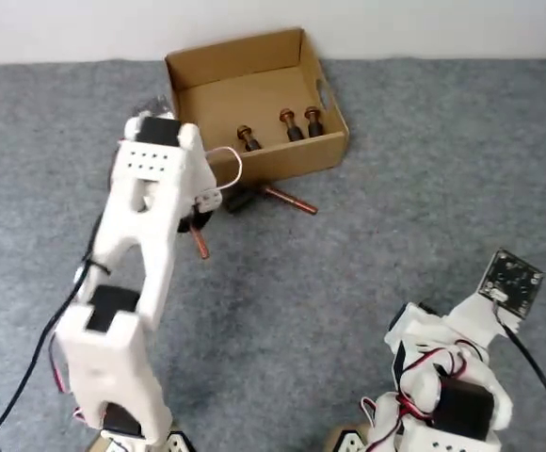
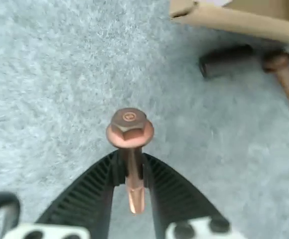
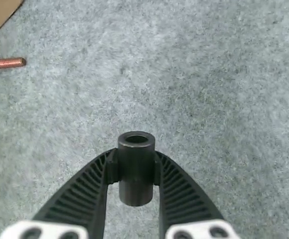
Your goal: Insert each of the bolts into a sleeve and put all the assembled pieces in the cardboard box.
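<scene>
Three pieces (image 1: 290, 123) already stand in the box (image 1: 282, 160); a loose bolt (image 1: 290, 200) and a loose sleeve (image 1: 243, 200) lie on the desk (image 1: 424, 188) just before it. Left wrist: my left jaws pinch a bolt (image 2: 130, 149) by its shank, the tip free. Right wrist: my right jaws clamp a sleeve (image 3: 135, 167), bore unobstructed. I'd line tip with bore, then slide gently.

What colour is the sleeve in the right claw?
Black. The sleeve shows best in the right wrist view, held by the right claw.
</scene>
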Action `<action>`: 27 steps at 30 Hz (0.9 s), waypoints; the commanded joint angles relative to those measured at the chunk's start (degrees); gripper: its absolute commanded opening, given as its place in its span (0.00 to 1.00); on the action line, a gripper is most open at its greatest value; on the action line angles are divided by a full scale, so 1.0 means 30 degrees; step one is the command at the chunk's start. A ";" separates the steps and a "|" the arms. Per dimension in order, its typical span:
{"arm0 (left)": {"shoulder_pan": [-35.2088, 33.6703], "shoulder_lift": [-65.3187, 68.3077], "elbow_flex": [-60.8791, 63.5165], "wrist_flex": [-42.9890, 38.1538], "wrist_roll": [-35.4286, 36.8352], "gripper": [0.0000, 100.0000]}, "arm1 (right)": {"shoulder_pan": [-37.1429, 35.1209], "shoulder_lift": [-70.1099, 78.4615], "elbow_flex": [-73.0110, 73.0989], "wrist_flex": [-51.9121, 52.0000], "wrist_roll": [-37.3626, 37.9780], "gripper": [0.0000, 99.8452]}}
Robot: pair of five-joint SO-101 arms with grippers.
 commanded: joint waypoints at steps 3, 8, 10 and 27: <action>-0.0147 -0.5538 0.3209 0.0234 -0.1641 0.00 | -0.2183 -0.0894 -0.1348 0.0484 0.0147 0.01; 0.0322 -1.0432 0.6813 -0.1143 -0.3223 0.00 | -0.5436 -0.4117 -0.1348 0.0513 0.0293 0.01; 0.0938 -1.2835 0.8337 -0.2110 -0.3780 0.00 | -0.6139 -0.5201 -0.1289 0.0513 0.1319 0.01; 0.3604 -2.6315 1.8564 -1.1253 -0.3810 0.00 | -1.0418 -0.5201 -0.0967 -0.1773 0.4747 0.01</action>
